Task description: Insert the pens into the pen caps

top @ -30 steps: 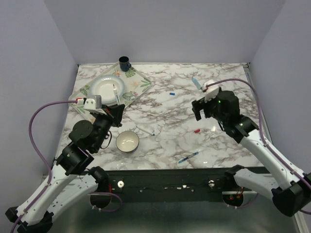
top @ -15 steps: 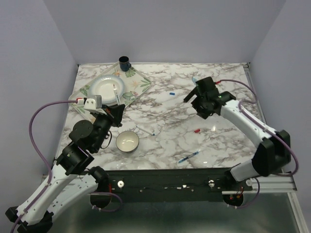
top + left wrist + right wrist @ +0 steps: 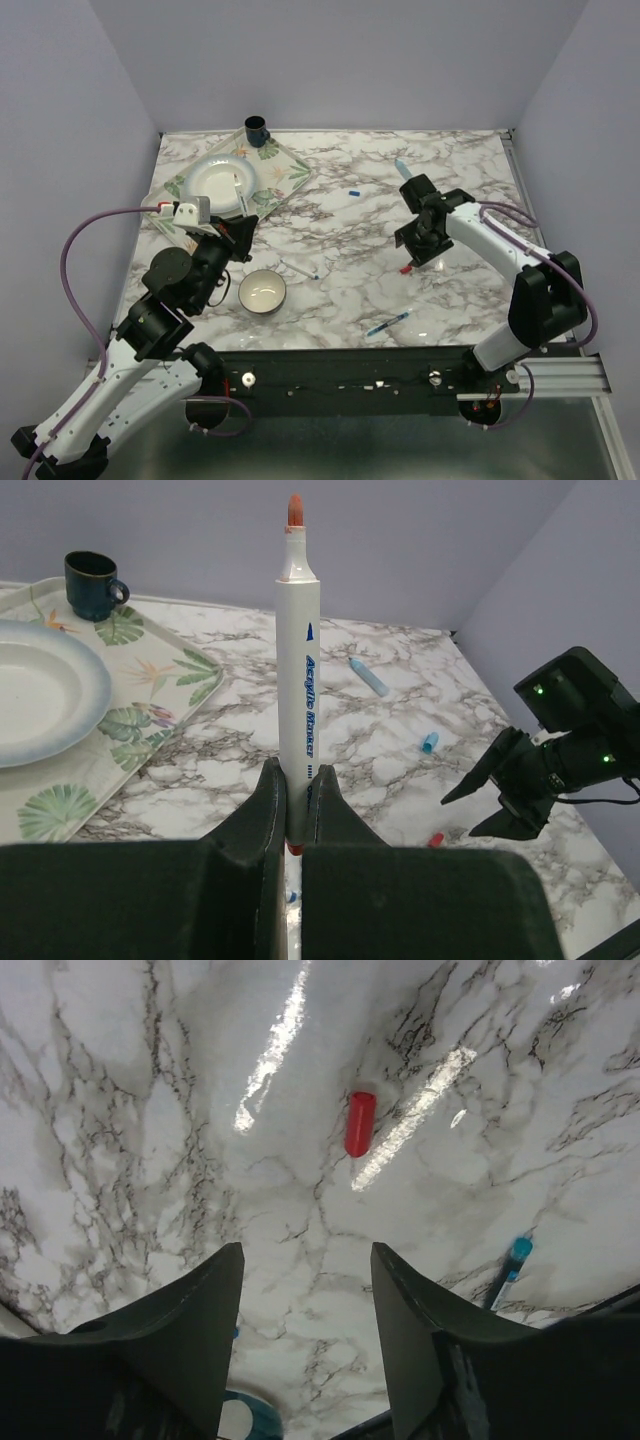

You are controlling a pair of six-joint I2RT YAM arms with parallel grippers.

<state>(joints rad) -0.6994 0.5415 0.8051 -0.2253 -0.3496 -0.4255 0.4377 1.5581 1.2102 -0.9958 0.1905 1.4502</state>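
Cap approach: right arm over red cap (image 3: 360,1123)
Right gripper (image 3: 305,1260) hovers with jaws apart and empty; the red cap lies flat on the marble table (image 3: 330,215), right of centre, just ahead of the fingertips, not between them, long axis crossing the closing line. Left gripper (image 3: 295,780), well apart to the left, clamps the red-tipped pen (image 3: 298,660) upright. Right arm is nearer.
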